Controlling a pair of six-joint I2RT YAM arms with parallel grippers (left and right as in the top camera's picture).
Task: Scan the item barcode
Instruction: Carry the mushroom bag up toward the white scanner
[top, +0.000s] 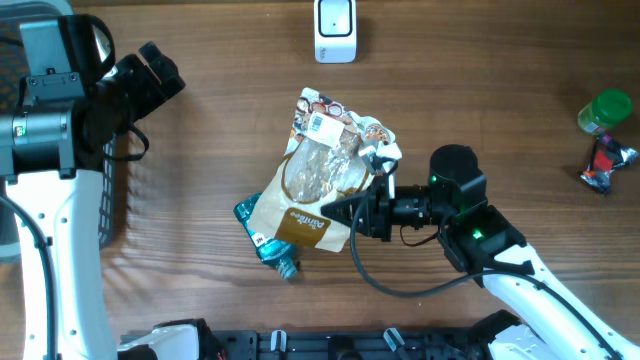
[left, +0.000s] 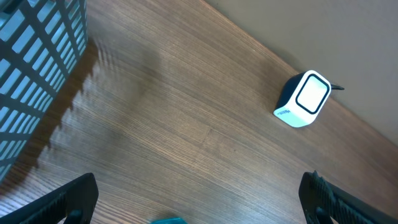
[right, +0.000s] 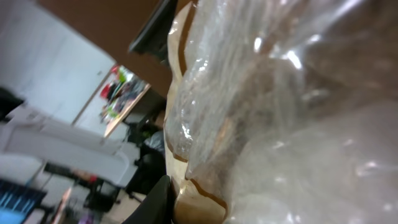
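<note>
Wooden table (top: 520, 120) lies below; my right gripper (top: 362, 212) pinches the side edge of the bag (top: 315, 185) over its middle, apart from the scanner (top: 335, 30). I judge it light, crinkly and slippery, best gripped on the paper edge. It is brown paper with a clear window and a white barcode label (top: 320, 124). My left gripper (top: 158, 68) hangs spread wide.

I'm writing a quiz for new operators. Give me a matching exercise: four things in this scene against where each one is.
Things:
1. scanner
2. snack bag
3. green-lidded jar
4. basket

Places:
A. far right edge of the table
B. in the right tool's grip
C. left side
D. top middle

Pairs: 1-D, 2-B, 3-A, 4-C
</note>
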